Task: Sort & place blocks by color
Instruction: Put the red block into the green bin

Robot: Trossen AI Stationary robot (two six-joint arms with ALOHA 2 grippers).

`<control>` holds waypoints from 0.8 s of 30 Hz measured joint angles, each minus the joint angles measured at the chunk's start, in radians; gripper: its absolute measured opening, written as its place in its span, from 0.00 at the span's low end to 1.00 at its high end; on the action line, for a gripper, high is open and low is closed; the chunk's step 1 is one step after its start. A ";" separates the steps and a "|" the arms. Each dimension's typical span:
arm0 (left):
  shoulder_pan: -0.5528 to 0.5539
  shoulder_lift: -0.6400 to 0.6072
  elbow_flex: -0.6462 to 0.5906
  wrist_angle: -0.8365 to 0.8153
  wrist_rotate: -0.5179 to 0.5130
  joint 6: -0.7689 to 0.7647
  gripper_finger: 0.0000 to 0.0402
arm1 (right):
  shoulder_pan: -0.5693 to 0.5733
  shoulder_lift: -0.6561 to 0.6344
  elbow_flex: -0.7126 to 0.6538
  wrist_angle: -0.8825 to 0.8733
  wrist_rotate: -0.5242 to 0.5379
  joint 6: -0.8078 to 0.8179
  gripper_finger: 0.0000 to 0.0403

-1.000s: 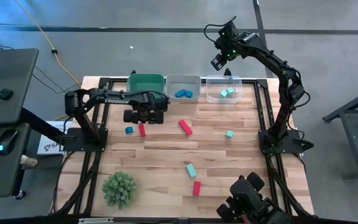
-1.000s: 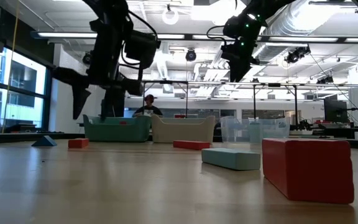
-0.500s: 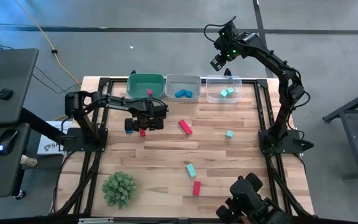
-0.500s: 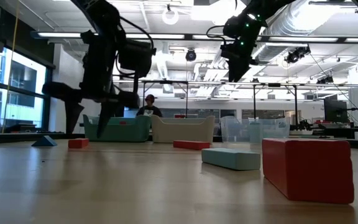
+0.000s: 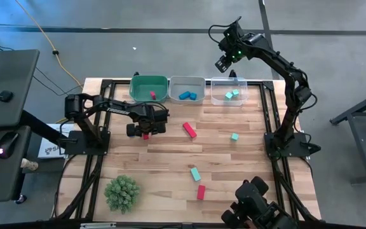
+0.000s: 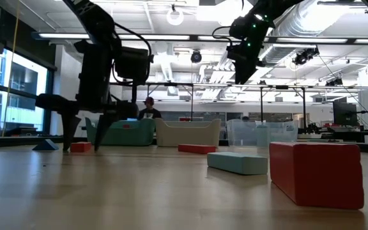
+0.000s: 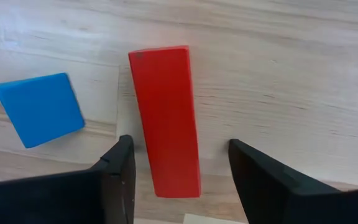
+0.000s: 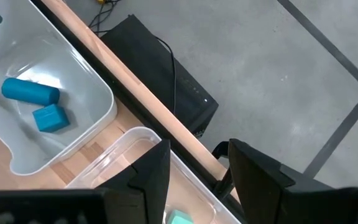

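Just in front of the green bin point(image 5: 149, 87), the left gripper point(image 7: 179, 171) is sitting open around the red bar point(image 7: 165, 118), so it's worth centering before squeezing, clear of the blue cube point(image 7: 40, 109) beside it.

Table: I see a light wooden plank tabletop point(image 5: 170, 159) on a black frame.
Far edge: three bins stand in a row, a green plastic bin point(image 5: 149, 87), a white plastic bin point(image 5: 187, 88), a clear plastic bin point(image 5: 229, 90).
Left part: a red bar block point(image 7: 165, 119) and a small blue cube point(image 7: 40, 109) lie just beside each other on the wood.
Middle: a second red bar point(image 5: 189, 130), then a small teal cube point(image 5: 234, 137).
Near part: a teal bar point(image 5: 196, 173), a third red bar point(image 5: 201, 192), a green spiky plant-like ball point(image 5: 121, 193).
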 joint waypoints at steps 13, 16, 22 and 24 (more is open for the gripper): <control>0.000 0.003 -0.002 -0.025 -0.009 0.080 0.08 | 0.000 0.000 0.000 0.008 0.002 -0.021 0.38; 0.000 0.003 -0.001 -0.023 -0.007 0.102 0.02 | 0.000 0.000 0.000 0.010 0.002 -0.016 0.38; -0.002 0.006 0.011 -0.034 -0.003 0.175 0.01 | 0.000 0.000 0.000 0.010 0.002 -0.010 0.38; -0.008 0.009 0.025 -0.044 -0.010 0.213 0.00 | 0.000 0.000 0.000 0.010 0.002 -0.001 0.38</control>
